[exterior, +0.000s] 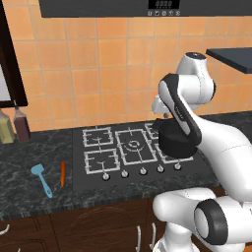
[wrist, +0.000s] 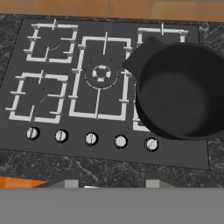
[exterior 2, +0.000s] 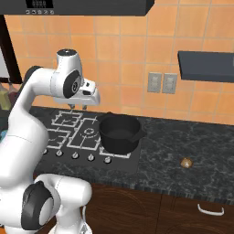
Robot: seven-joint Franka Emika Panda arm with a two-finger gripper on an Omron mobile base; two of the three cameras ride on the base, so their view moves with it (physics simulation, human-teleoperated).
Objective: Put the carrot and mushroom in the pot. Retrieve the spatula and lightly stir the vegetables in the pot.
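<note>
While the arm is raised above the cooktop (wrist: 52,131), the gripper (exterior 2: 77,107) hangs in the air over the middle of the cooktop, well clear of every object. In the right base view its two short fingers point down with nothing between them; the gap itself is too small to read there, and the hand view gives only the finger stubs at its lower edge, so I cannot tell whether the jaws are parted or closed. Nothing is grasped.

Pot (wrist: 179,96): upright on the right-hand burner grate, dark, with a side handle pointing toward the centre burner. Interior visible from the hand view, nothing inside. In the right base view the pot (exterior 2: 119,132) sits at the right end of the cooktop, just right of the gripper and lower.

Carrot (exterior: 63,173): lying flat on the dark stone counter (exterior: 29,147), just left of the cooktop's edge, long axis running front to back.

Spatula (exterior: 42,179): light blue, flat on the same counter, just left of the carrot and apart from it, blade toward the wall, handle toward the front edge.

Mushroom (exterior 2: 185,162): small brownish lump on the counter to the right of the cooktop, well apart from the pot.

Two bottles (exterior: 15,125) stand against the tiled wall at far left.
</note>
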